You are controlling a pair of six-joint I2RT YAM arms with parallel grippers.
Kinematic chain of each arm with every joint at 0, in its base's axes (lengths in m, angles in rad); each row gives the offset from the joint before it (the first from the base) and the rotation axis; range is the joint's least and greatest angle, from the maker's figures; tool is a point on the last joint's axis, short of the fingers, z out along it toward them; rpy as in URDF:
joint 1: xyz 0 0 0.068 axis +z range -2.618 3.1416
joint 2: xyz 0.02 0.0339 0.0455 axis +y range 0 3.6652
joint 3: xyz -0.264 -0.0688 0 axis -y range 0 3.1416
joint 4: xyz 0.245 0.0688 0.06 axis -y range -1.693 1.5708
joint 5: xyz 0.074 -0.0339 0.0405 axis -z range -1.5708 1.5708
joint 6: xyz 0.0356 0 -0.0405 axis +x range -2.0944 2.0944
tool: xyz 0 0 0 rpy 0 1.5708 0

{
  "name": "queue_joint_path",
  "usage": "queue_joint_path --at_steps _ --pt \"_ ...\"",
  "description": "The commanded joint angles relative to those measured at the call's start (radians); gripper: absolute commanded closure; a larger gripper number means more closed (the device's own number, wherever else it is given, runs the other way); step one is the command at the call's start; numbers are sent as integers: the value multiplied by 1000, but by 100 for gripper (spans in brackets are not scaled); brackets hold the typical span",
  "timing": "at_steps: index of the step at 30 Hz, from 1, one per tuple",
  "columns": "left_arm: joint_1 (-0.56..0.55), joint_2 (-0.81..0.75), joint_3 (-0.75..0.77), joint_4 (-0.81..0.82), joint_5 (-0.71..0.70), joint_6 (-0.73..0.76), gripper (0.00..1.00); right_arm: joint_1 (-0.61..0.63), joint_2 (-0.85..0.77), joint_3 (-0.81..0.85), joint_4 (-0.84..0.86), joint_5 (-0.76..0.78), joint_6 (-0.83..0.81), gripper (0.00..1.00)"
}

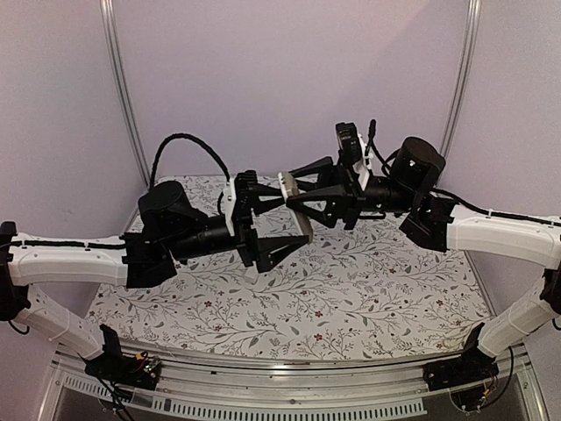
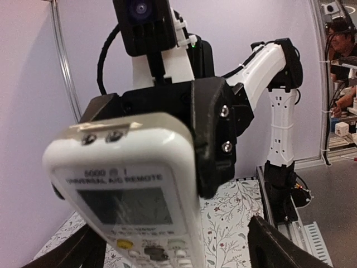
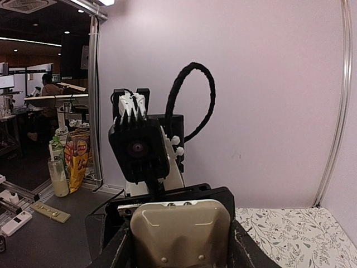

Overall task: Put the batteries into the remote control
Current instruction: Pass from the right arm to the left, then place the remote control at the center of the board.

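Observation:
The white remote control (image 1: 298, 215) hangs in the air above the table, between both grippers. My right gripper (image 1: 294, 186) is shut on its upper end; in the right wrist view the beige back of the remote control (image 3: 181, 231) sits clamped between my black fingers (image 3: 114, 251). My left gripper (image 1: 294, 219) is open around the remote's lower part. In the left wrist view the remote control (image 2: 139, 190) shows its screen and buttons. One left finger (image 2: 279, 245) stands well off its right side. The batteries are out of view.
A floral tablecloth (image 1: 351, 289) covers the table below the arms. Purple walls and two metal posts (image 1: 123, 88) close the back. A metal rail (image 1: 289, 386) runs along the near edge between the arm bases.

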Motion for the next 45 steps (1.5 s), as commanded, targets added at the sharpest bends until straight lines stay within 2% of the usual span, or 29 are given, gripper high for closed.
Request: queue_joint_path --at_steps 1,4,8,13,14,15,16,18,19,23,24,25,28,31,34,36,38,41,45 --pt "16 59 96 -35 50 -60 18 0 -37 -9 60 -2 43 77" --pt "16 90 139 -85 27 -97 34 0 -38 -16 64 0 47 77" --pt "16 84 115 -25 42 -118 53 1 -59 -47 69 21 36 77" --pt "16 77 126 -70 19 -151 84 0 -79 -72 67 46 36 76" --pt "16 78 129 -84 12 -163 91 0 -82 -79 62 57 36 74" --pt "16 78 129 -98 -2 -180 98 -1 -84 -86 53 78 40 68" --pt "16 80 128 -113 -12 -194 100 -2 -86 -98 47 104 44 52" --pt "16 80 124 -150 -42 -216 100 -7 -99 -120 32 168 50 8" --pt "16 83 122 -178 -64 -224 100 -15 -107 -124 21 195 57 2" --pt "19 125 159 -399 -195 -258 100 -64 -151 -107 -130 346 92 1" --pt "23 154 176 -466 -224 -278 100 -73 -169 -98 -196 415 93 1" --pt "28 183 193 -519 -237 -300 100 -79 -180 -76 -285 548 96 1" --pt "59 290 229 -609 -189 -388 100 -106 -171 -2 -572 866 150 1" --pt "102 437 323 -734 -120 -436 100 -132 -147 20 -754 1048 204 1" --pt "130 626 510 -946 -98 -420 100 -135 -160 -7 -792 1093 214 1" --pt "143 694 599 -1037 -132 -393 100 -136 -182 -27 -792 1094 214 1" --pt "164 743 651 -1092 -173 -388 99 -136 -203 -42 -794 1105 209 1" --pt "209 824 723 -1180 -113 -413 93 -138 -220 -52 -799 1119 193 1" --pt "241 925 824 -1306 -61 -478 91 -138 -211 -52 -802 1125 173 1"
